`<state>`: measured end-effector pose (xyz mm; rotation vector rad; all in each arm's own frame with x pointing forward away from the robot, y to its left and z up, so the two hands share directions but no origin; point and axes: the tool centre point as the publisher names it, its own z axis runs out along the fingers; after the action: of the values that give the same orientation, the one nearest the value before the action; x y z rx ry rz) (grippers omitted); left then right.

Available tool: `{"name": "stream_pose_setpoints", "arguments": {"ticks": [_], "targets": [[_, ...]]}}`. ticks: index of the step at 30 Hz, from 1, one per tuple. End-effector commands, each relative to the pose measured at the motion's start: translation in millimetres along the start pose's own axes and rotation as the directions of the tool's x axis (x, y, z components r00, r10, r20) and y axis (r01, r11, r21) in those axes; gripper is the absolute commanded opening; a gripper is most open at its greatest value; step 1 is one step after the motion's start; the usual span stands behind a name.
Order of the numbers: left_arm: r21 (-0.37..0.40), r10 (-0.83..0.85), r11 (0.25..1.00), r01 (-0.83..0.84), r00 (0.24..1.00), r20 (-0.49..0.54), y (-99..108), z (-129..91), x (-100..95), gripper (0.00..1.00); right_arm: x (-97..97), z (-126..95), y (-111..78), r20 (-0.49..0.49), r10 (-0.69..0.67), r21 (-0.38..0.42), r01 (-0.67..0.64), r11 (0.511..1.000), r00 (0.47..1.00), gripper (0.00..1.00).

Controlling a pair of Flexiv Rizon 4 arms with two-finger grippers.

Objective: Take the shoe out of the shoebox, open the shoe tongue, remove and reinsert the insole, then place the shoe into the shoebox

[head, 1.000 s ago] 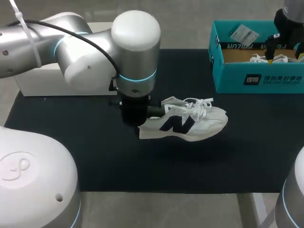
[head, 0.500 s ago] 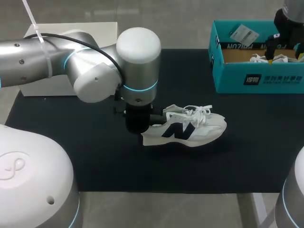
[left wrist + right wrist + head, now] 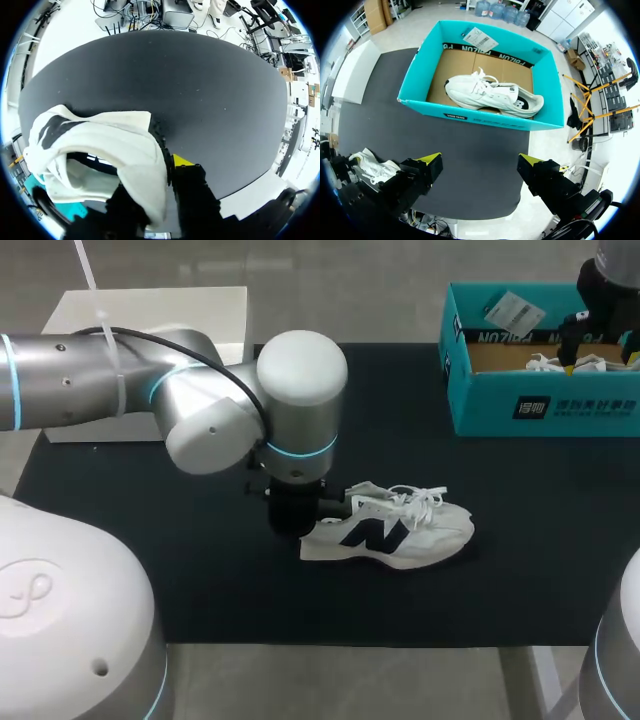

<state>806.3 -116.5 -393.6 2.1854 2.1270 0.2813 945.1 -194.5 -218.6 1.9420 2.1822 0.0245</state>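
**Shoe** (image 3: 390,532): white, with a dark letter mark on the side and loose white laces on top. You have it out of the box, near the middle of the black mat (image 3: 150,560). It is sole down, heel toward your left arm and toe toward the right. Whether the sole rests fully on the mat cannot be told.

**Left pincer** (image 3: 165,182): pinching the shoe's heel wall, with one finger on each side of it. Only the outer yellow tip shows.

**Shoebox** (image 3: 540,405): teal and open, at the mat's far right corner, well apart from the shoe.

**Second shoe** (image 3: 492,95): white, lying on the cardboard floor inside the shoebox.

**Paper tag** (image 3: 480,37): at the shoebox's far wall.

**Right pincer** (image 3: 480,162): spread wide and gripping nothing, hanging above the shoebox.

**White box** (image 3: 150,315): at the mat's far left edge, beyond your left arm.
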Motion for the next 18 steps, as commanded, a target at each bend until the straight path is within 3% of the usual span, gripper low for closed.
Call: {"name": "stream_pose_setpoints", "arguments": {"ticks": [1, 6, 8, 9, 13, 18], "targets": [[-0.013, -0.019, 1.0, 0.019, 1.0, 0.005, 1, 6, -4.9, 0.0, 0.3, 0, -0.8, 0.001, 0.001, -0.001, -0.001, 1.0, 1.0, 1.0], [0.01, -0.03, 0.999, 0.03, 0.999, 0.014, 1, 9, -8.2, 0.02, 0.3, 0, -0.8, 0.001, 0.001, -0.001, -0.001, 1.0, 1.0, 1.0], [0.013, -0.028, 1.0, 0.028, 1.0, 0.012, -1, 9, -8.3, 0.72, 0.3, 0, -0.8, 0.001, 0.001, -0.001, -0.001, 1.0, 1.0, 1.0], [0.016, -0.028, 0.999, 0.028, 1.0, 0.011, -2, 8, -7.8, 1.0, 0.3, 0, -0.8, 0.001, 0.001, -0.001, -0.001, 1.0, 1.0, 1.0], [0.014, -0.064, 0.998, 0.064, 0.998, 0.025, -5, -3, -3.0, 1.0, 0.3, 0, -0.8, 0.001, 0.001, -0.001, -0.001, 1.0, 1.0, 1.0], [0.009, -0.112, 0.994, 0.112, 0.991, 0.068, -8, -32, 1.7, 1.0, 0.3, 0, -0.8, 0.001, 0.001, -0.001, -0.001, 1.0, 1.0, 1.0]]}}
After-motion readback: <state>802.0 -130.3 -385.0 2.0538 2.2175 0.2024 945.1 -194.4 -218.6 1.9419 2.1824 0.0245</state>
